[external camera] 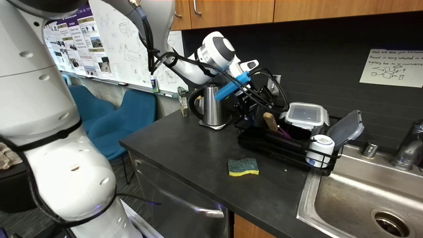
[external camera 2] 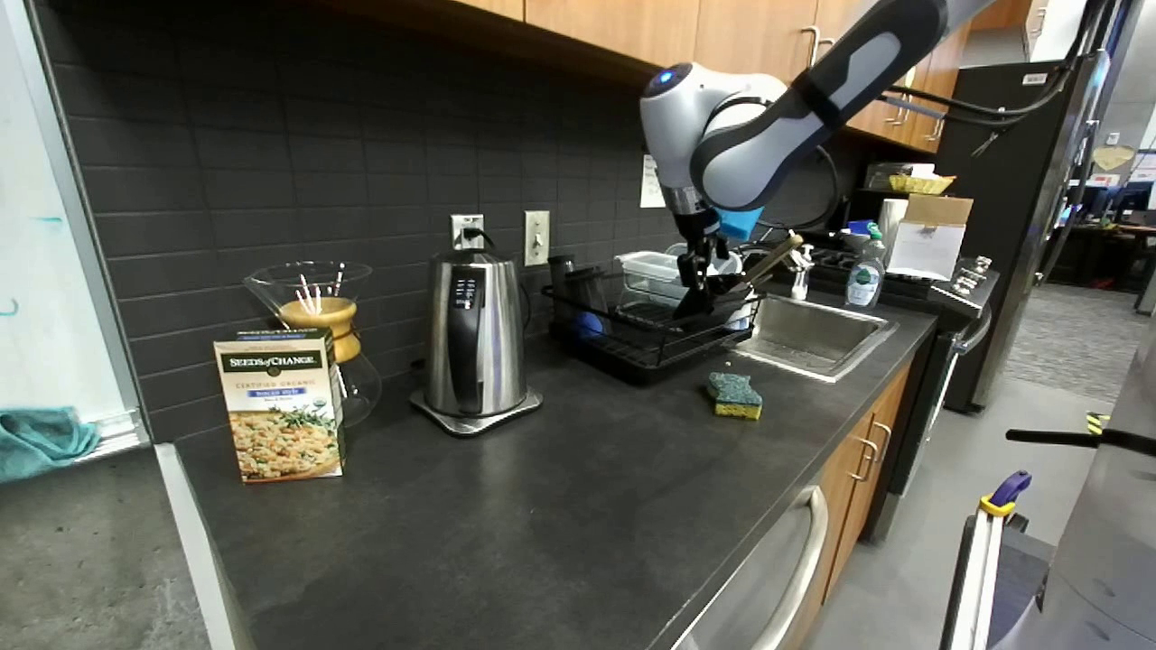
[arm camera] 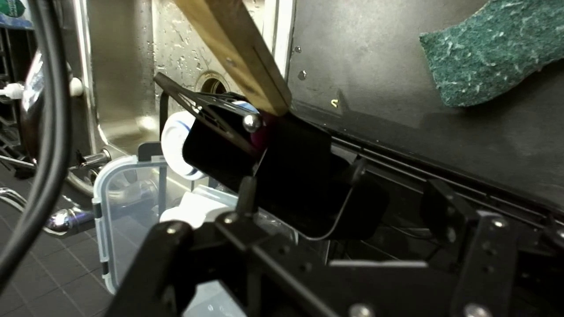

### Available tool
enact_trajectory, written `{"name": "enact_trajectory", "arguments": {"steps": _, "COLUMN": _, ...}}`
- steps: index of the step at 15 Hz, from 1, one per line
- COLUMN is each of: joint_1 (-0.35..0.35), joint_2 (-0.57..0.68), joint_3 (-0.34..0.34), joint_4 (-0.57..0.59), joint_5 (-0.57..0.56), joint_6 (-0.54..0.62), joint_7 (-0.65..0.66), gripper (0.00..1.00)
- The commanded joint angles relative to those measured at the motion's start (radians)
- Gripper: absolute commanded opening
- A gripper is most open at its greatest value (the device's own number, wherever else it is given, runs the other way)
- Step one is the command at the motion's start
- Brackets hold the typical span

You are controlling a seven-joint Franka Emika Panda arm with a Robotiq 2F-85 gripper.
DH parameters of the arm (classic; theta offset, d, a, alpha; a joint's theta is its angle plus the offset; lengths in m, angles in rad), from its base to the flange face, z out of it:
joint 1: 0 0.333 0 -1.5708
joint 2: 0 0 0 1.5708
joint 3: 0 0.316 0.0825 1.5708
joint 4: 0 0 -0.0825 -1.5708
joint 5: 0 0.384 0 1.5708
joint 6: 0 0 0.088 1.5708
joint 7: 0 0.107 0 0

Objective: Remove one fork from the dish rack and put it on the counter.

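The claw point(arm camera: 341, 189) hangs over the rack point(external camera 2: 625, 363), jaws apart; just ahead is the cup point(arm camera: 299, 176), too dark to tell if a fork is inside. The table point(external camera 2: 506, 524) lies farther below.

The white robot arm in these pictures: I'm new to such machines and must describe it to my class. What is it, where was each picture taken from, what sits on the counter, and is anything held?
The machine is a jointed white robot arm ending in a black two-fingered gripper. Two pictures come from cameras standing outside the robot; the wrist view comes from a camera mounted on the arm itself, looking past the gripper. On the long dark charcoal countertop stand a shiny steel electric kettle and a low black rectangular dish rack; a green-and-yellow sponge lies near the rack. The gripper is at the rack, its jaws apart, and nothing appears to be held.
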Motion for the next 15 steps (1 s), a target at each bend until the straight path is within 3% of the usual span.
{"name": "enact_trajectory", "arguments": {"steps": 1, "joint_1": 0.007, "joint_2": 0.011, "joint_3": -0.007, "joint_4": 0.015, "joint_5": -0.033, "joint_6": -0.007, "joint_7": 0.021, "gripper": 0.93}}
{"name": "enact_trajectory", "arguments": {"steps": 6, "joint_1": 0.005, "joint_2": 0.012, "joint_3": -0.010, "joint_4": 0.013, "joint_5": -0.040, "joint_6": -0.008, "joint_7": 0.025, "gripper": 0.84}}
{"name": "enact_trajectory", "arguments": {"steps": 7, "joint_1": 0.005, "joint_2": 0.012, "joint_3": -0.011, "joint_4": 0.013, "joint_5": -0.040, "joint_6": -0.009, "joint_7": 0.026, "gripper": 0.74}}
{"name": "enact_trajectory", "arguments": {"steps": 10, "joint_1": 0.005, "joint_2": 0.014, "joint_3": -0.013, "joint_4": 0.011, "joint_5": -0.040, "joint_6": -0.009, "joint_7": 0.031, "gripper": 0.77}}
{"name": "enact_trajectory", "arguments": {"steps": 15, "joint_1": 0.008, "joint_2": 0.016, "joint_3": -0.011, "joint_4": 0.009, "joint_5": -0.039, "joint_6": -0.013, "joint_7": 0.039, "gripper": 0.67}}
